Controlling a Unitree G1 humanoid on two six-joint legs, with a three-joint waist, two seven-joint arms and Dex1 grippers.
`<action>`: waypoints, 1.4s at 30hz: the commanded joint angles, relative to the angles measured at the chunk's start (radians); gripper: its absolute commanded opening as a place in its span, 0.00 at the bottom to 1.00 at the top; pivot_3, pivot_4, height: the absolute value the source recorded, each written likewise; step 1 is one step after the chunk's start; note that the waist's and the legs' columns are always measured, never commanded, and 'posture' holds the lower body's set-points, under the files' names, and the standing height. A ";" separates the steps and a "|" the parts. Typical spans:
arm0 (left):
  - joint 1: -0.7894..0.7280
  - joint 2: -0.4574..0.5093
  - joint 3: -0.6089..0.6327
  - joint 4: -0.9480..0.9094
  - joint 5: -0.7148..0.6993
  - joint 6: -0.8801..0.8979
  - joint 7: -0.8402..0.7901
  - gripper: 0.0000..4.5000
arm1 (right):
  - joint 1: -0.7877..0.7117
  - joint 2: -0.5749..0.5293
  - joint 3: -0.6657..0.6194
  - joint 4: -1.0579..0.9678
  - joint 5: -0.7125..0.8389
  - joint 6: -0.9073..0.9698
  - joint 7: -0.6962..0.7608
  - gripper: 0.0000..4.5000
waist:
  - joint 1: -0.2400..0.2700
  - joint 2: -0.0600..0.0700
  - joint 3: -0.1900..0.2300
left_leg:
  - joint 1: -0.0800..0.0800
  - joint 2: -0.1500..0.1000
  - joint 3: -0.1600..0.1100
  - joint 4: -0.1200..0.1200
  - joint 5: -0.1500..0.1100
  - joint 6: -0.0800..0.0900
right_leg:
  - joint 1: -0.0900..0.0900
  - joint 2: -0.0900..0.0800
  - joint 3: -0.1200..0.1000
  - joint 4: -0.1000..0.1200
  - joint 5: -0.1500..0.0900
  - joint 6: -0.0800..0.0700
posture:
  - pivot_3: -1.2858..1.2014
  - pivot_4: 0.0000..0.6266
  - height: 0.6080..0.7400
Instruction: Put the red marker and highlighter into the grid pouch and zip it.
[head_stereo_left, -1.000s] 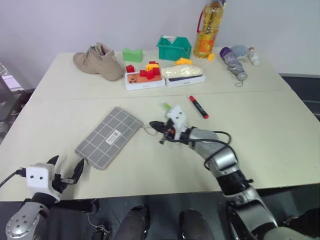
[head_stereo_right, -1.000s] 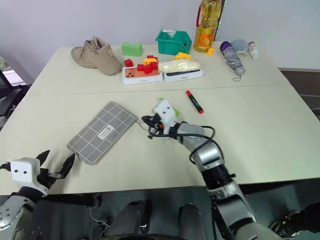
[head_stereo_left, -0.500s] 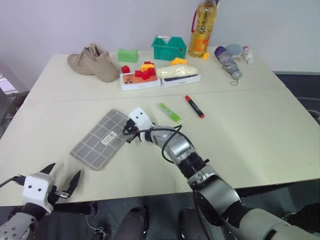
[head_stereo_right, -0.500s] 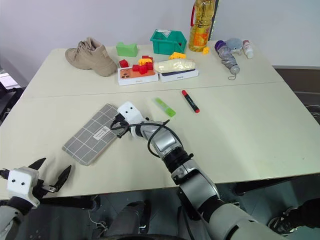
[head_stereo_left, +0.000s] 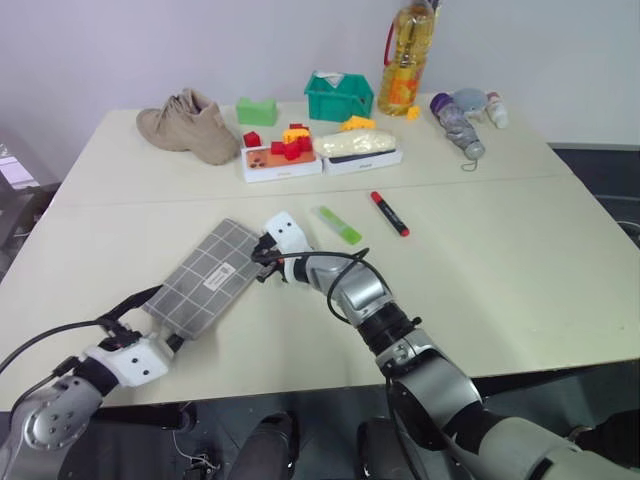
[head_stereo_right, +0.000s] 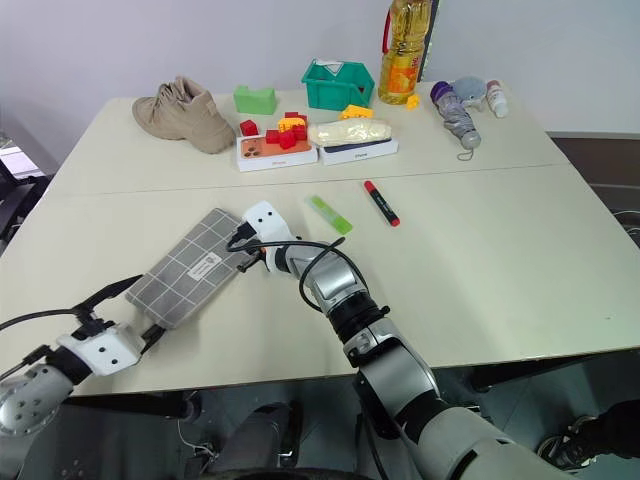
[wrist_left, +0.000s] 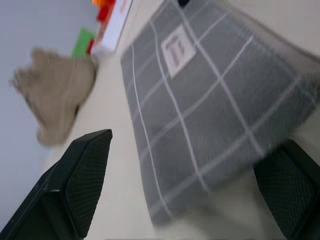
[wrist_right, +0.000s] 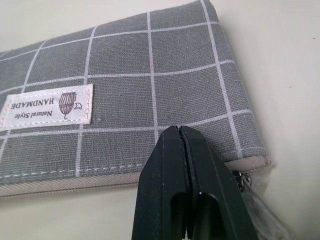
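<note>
The grid pouch (head_stereo_left: 210, 277) lies diagonally between both grippers: the wide-open, empty left gripper (head_stereo_left: 143, 316) at its near end, the closed right gripper (head_stereo_left: 262, 254) at its far zipper end; whether the pull is pinched cannot be told.

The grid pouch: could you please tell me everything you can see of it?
The grid pouch is a flat, grey, woven-looking fabric case with thin white grid lines and a small white sewn label. It lies diagonally on the table, its zipper shut along one long edge. The right gripper, jaws shut, is at its zipper end; the left gripper, jaws open, straddles the opposite corner.
</note>
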 joint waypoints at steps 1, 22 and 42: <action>-0.046 0.025 -0.055 0.065 0.033 -0.089 0.029 0.80 | 0.025 0.027 0.008 -0.017 -0.007 0.008 -0.008 0.00 | -0.004 0.000 0.000 | 0.000 0.000 0.000 0.000 0.000 0.000 | 0.000 0.000 0.000 0.001 0.000 0.000 | 0.52 0.24 0.99; -0.087 -0.147 -0.133 -0.202 -0.380 0.257 -0.044 0.00 | 0.189 -0.307 -0.121 -0.554 0.169 0.025 0.252 0.75 | -0.001 -0.001 0.000 | -0.002 0.000 0.000 0.001 0.000 0.000 | -0.003 0.000 0.000 0.004 0.000 0.000 | 0.52 0.24 0.99; -0.153 -0.213 -0.270 -0.295 -0.374 0.318 -0.140 0.00 | 0.216 -0.429 -0.147 -0.578 0.178 0.124 0.180 0.81 | 0.001 -0.001 0.000 | -0.002 0.001 0.000 0.001 0.001 0.000 | 0.001 0.002 0.002 0.003 0.000 0.000 | 0.52 0.24 0.99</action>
